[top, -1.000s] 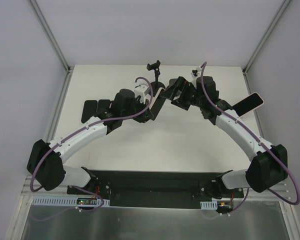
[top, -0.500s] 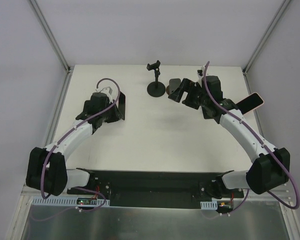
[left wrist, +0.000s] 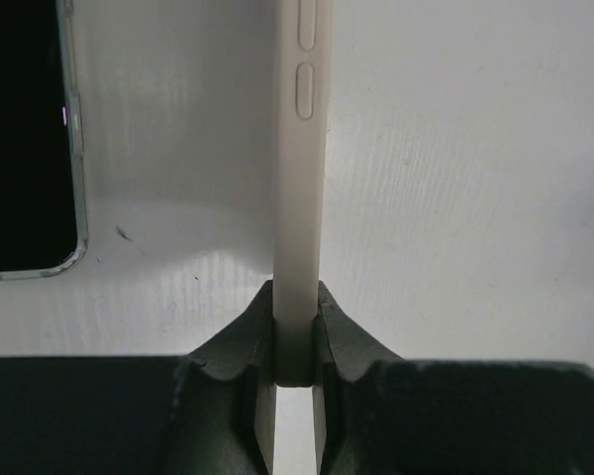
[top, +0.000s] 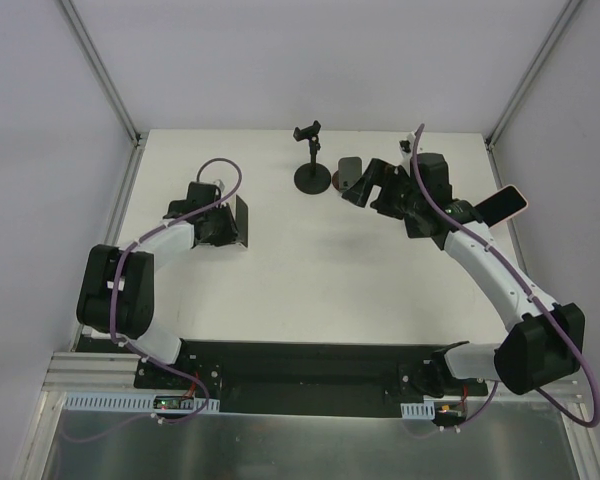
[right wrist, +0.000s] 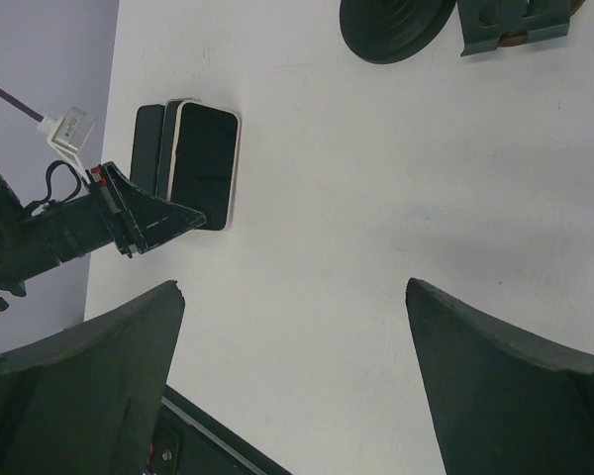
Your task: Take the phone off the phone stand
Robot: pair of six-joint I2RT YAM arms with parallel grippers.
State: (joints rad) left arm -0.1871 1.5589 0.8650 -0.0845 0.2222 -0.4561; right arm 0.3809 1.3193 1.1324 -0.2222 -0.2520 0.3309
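The black phone stand [top: 310, 165] stands at the back middle of the table, its top clamp [top: 306, 131] empty. My left gripper [top: 228, 224] is at the left of the table, far from the stand. It is shut on a phone in a cream case [left wrist: 299, 148], held edge-on low over the table. The same phone shows in the top view [top: 240, 220] and in the right wrist view [right wrist: 206, 163]. My right gripper [top: 365, 186] is open and empty just right of the stand's base [right wrist: 391, 25], its fingers [right wrist: 99, 376] spread wide.
A second phone in a clear case [left wrist: 25, 139] lies flat just beside the held one. A phone in a pink case [top: 503, 205] lies near the right edge. A dark holder [top: 348, 170] sits right of the stand.
My left arm has swung from the stand to the left side of the table with the phone in its jaws. My right gripper has drawn back a little to the right.
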